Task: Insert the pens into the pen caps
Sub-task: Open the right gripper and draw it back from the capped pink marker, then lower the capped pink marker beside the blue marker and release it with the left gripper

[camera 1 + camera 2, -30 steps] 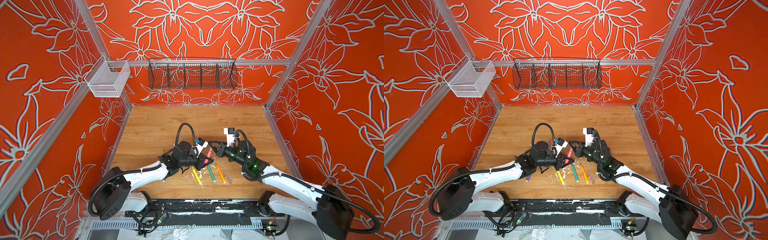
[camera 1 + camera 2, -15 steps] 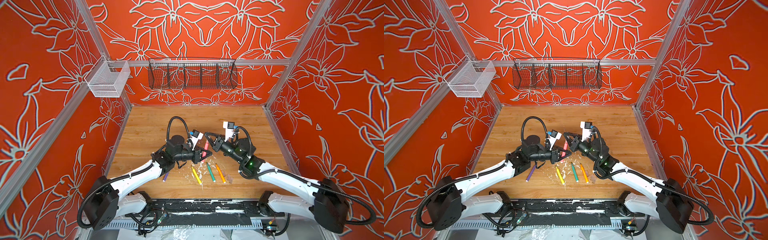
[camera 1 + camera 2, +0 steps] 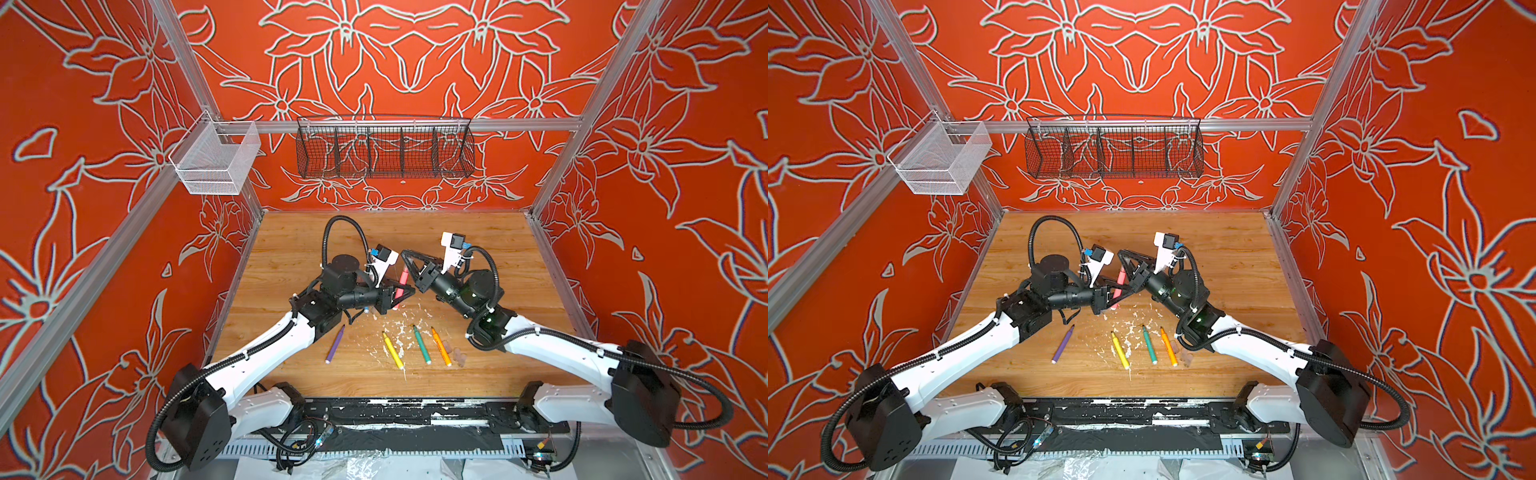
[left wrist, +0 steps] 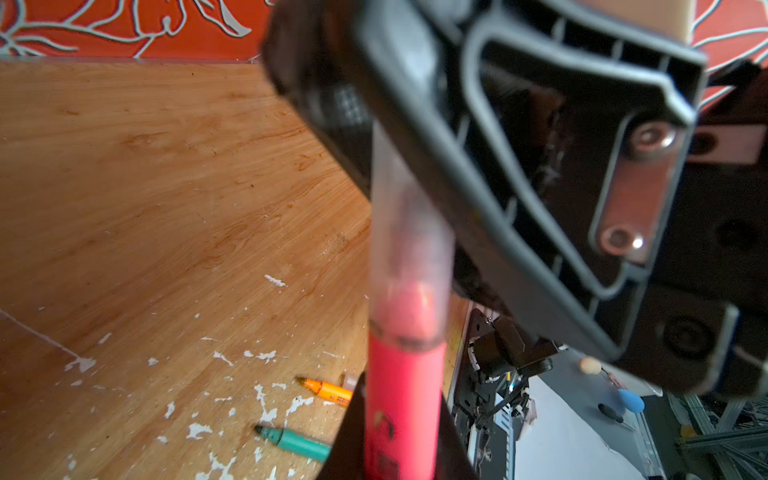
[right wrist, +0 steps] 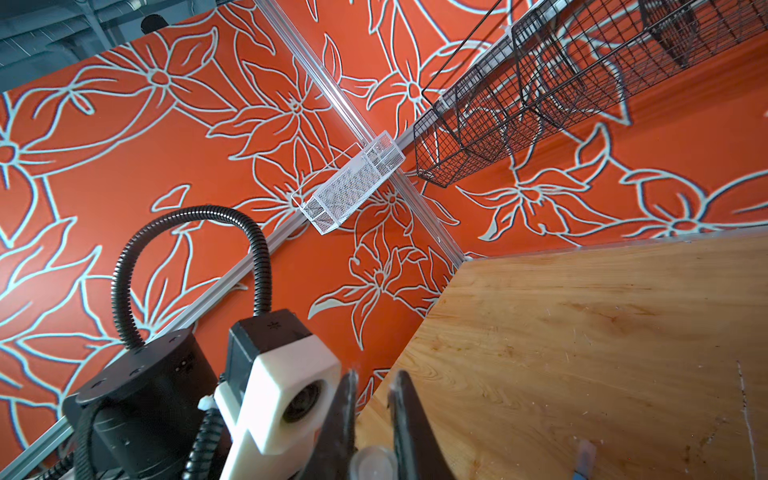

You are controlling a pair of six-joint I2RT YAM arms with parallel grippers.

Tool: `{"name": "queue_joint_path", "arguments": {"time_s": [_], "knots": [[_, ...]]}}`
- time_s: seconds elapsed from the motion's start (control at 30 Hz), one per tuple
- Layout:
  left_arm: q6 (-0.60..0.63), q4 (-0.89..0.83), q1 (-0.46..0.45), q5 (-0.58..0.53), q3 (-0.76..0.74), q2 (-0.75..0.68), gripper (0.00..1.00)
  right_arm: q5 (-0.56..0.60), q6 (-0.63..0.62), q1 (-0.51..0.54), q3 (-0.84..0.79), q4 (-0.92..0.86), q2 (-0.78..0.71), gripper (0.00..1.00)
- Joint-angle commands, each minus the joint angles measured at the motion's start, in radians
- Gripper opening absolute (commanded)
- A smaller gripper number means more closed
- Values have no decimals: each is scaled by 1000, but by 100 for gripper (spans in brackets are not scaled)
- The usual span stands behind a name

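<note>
Now lifted clear, the left gripper (image 4: 399,451) pinches the pink pen (image 4: 401,395), tip already inside the cap (image 4: 409,249) the right gripper (image 5: 374,386) clamps: nearly capped.

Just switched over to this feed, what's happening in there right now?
Both arms are capping the pink pen over the middle of the table. The left gripper is shut on its barrel. The right gripper is shut on a clear cap that sits over the pen's tip; I cannot tell whether it is fully seated. The purple pen, yellow pen, green pen and orange pen lie uncapped, with loose caps beside the orange one.
</note>
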Motion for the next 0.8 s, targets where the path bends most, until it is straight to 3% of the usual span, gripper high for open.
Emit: {"name": "queue_joint_path", "arguments": {"time_s": [0.0,0.13,0.3,0.43,0.5,0.6,0.77], "knots": [[-57,354,125,-231,150,-26,0,-330,-19,125,-81,-243,38,0],[-63,375,135,-224,148,-12,0,-334,-19,127,-79,-237,42,0],[-84,316,135,-239,104,-9,0,-253,-26,119,-64,-328,1,1],[-215,218,135,-362,-23,-41,0,-168,-31,65,-120,-357,-96,40],[-298,141,133,-435,-95,-61,0,-135,-23,15,-145,-387,-146,54],[-394,-85,133,-565,-152,-73,0,-59,-11,-58,-180,-451,-215,67],[-290,-223,133,-612,-211,-4,0,116,-74,-79,-189,-548,-260,76]]}}
